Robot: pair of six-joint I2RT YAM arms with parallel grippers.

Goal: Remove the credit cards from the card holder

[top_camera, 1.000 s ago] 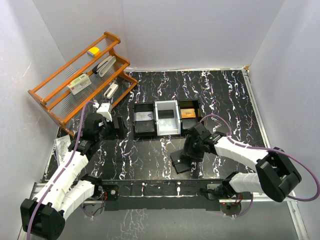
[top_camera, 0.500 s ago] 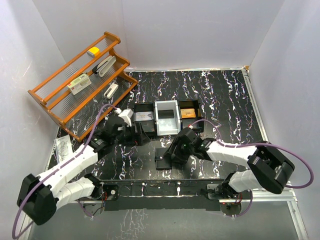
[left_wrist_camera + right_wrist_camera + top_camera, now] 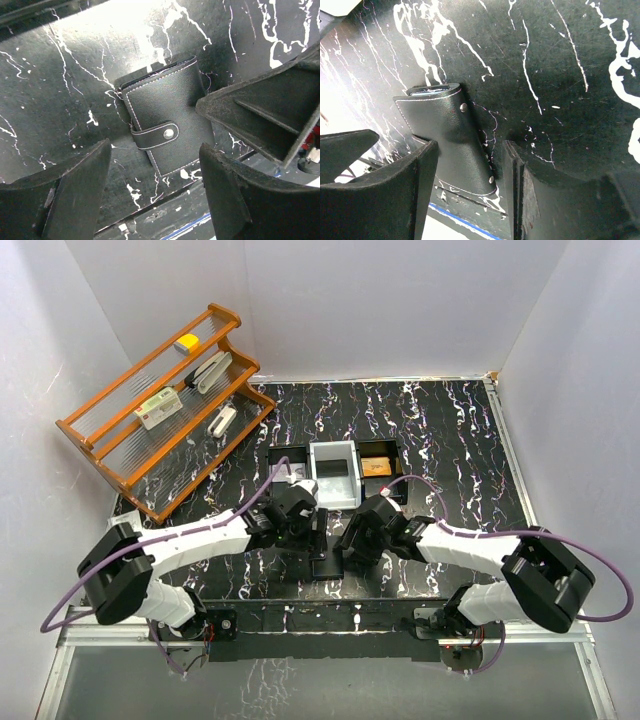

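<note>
Swinging in from the rack side, the left gripper is now hanging over the middle of the table, facing the right gripper, which has slid the card holder leftward along the near edge. From above, both arms are crowding one small spot just in front of the white tray, while the open room is lying to the left and far right. Through the left wrist camera, the card holder is lying flat and closed, its snap strap fastened; the left jaws are standing released on either side, touching nothing, with a right finger pressing its far side. Through the right wrist camera, the right jaws are standing part open over the card holder. Judging by this, the approach is setting up the unsnapping, and the table lip right beside it is leaving little margin.
</note>
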